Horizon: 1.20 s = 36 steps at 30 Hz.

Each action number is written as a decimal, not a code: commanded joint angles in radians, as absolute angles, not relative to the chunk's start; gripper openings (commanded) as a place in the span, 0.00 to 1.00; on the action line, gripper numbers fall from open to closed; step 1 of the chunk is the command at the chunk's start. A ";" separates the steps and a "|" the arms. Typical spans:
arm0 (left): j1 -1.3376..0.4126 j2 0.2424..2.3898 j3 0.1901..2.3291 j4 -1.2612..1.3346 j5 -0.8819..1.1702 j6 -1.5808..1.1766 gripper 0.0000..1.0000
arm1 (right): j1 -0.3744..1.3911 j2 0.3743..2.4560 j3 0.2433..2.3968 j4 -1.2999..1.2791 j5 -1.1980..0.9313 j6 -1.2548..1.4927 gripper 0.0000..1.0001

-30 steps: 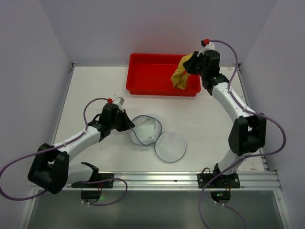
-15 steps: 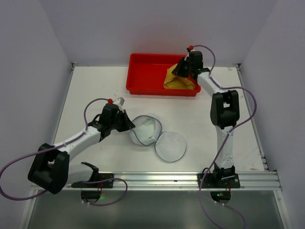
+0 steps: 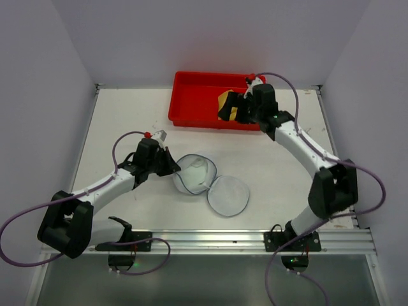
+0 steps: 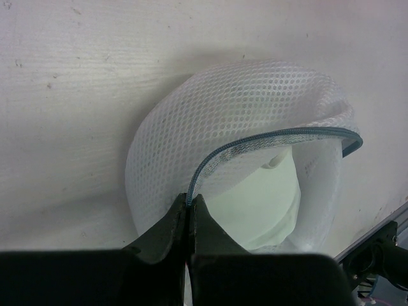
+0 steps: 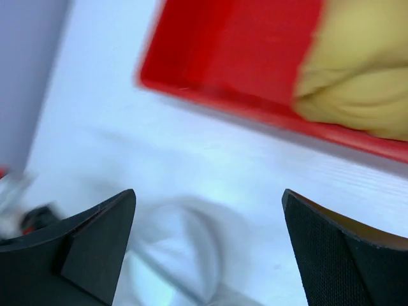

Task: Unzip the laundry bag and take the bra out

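Observation:
The laundry bag lies open at mid-table, its flat second half beside it. My left gripper is shut on the bag's dark zipper rim. The left wrist view shows the left gripper pinching that rim, with the mesh dome standing up and a white inner cup showing. The yellow bra lies in the red tray. My right gripper hovers over the tray's right end. Seen from the right wrist, the right gripper stands wide open and empty, with the bra in the tray.
The red tray sits against the back edge of the white table. Walls close in on the left, back and right. A metal rail carrying both arm bases runs along the near edge.
My right gripper has opened and let go of the yellow bra, which now lies in the red tray. The right arm has shifted above the tray. The left arm has not moved.

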State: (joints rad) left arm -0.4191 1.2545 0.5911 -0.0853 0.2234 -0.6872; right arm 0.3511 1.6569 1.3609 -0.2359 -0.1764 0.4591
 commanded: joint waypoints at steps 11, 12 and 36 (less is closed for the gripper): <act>-0.414 1.244 0.643 -0.083 0.224 -0.683 0.00 | 0.848 1.465 1.077 -0.230 -0.189 0.413 0.93; -0.414 1.243 0.644 -0.089 0.224 -0.681 0.00 | 0.853 1.483 1.077 -0.223 -0.189 0.411 0.93; -0.414 1.230 0.632 -0.087 0.232 -0.689 0.00 | 0.900 1.790 1.215 -0.342 -0.100 0.275 0.07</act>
